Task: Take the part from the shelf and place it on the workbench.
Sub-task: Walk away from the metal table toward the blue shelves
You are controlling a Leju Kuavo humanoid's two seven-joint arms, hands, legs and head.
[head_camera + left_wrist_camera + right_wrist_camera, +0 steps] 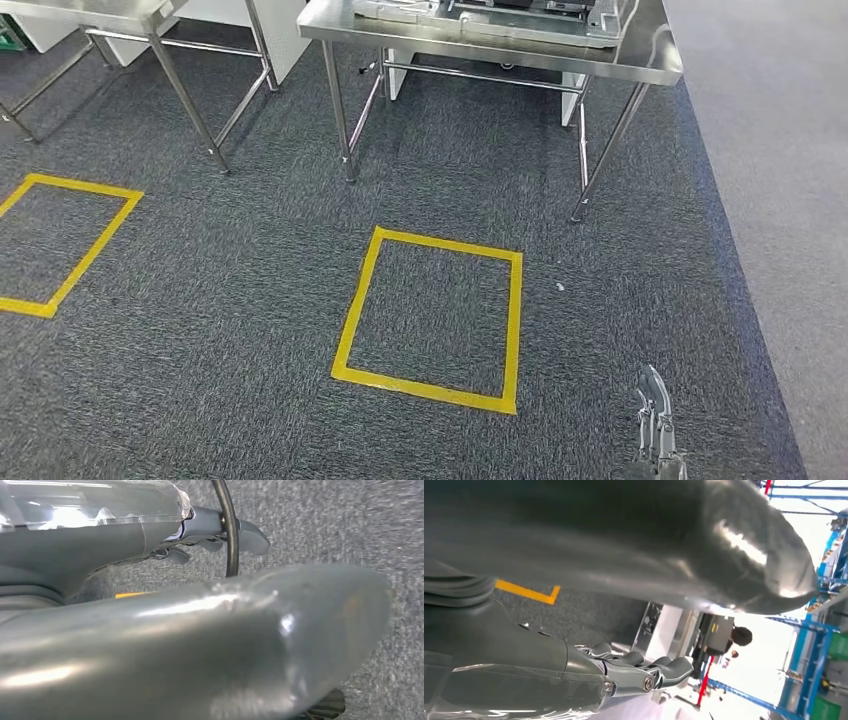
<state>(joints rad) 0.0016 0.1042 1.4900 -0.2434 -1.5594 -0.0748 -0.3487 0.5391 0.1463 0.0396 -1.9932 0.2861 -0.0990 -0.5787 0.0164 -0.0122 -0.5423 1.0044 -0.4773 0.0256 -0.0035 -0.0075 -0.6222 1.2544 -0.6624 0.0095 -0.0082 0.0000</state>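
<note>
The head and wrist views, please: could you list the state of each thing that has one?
Right hand: empty, fingers apart, above the carpet.
Left hand: empty, fingers loosely curled.
Workbench: standing, a grey metal piece on top.
Yellow tape square: flat on the carpet, nothing inside.

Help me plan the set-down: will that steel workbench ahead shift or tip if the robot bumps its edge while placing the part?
Probably not tip: the workbench stands on upright metal legs tied by crossbars, a wide base. It could slide slightly, though the dark carpet under its feet should add grip. Its polished top looks slick, so a part set down there may skid.
</note>
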